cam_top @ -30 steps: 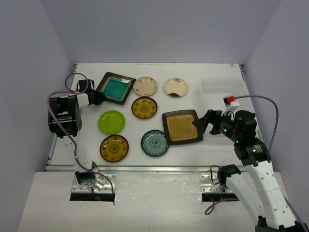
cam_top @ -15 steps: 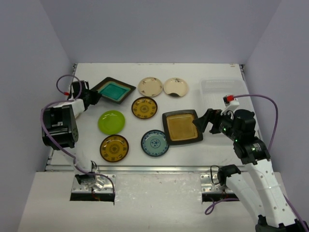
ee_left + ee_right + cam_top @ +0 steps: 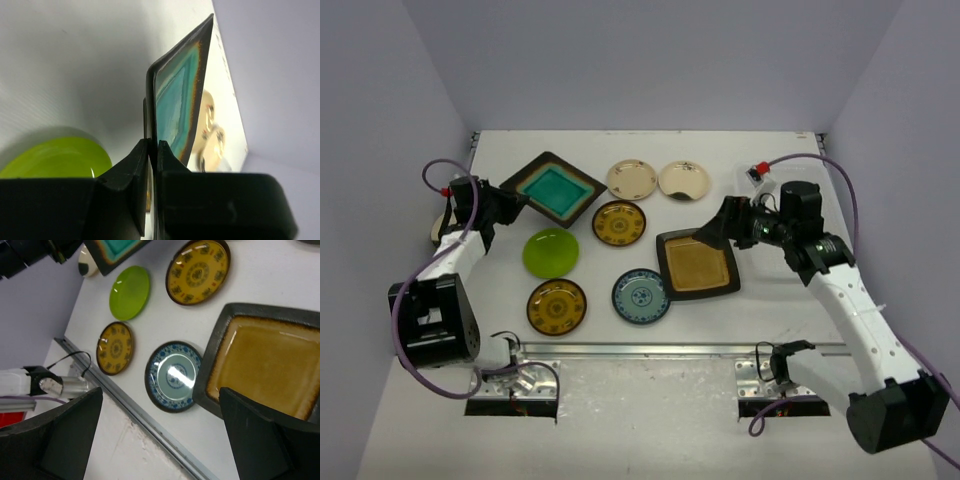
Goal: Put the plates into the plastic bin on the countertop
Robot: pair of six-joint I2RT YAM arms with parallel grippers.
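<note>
Overhead, the left gripper (image 3: 506,205) pinches the near-left edge of the teal square plate (image 3: 552,188) at the far left of the countertop (image 3: 770,290). The right gripper (image 3: 713,235) hovers over the far right corner of the amber square plate (image 3: 698,264), which lies flat just beside the blue-white plate (image 3: 641,296). The plastic bin can still be made out, though the right arm partly covers it, at the table's far right side. From the left wrist, both fingers (image 3: 125,170) are clamped tight on the teal plate's dark rim, and the plate stands steeply tilted above the lime green plate (image 3: 55,157). So thin an edge grip could let it pivot or slip on the long carry across the other dishes. From the right wrist, the jaws gape wide and hold nothing, with one finger (image 3: 270,440) over the amber plate's rim. Closing badly there could shove that plate into the blue-white one rather than lift it.
</note>
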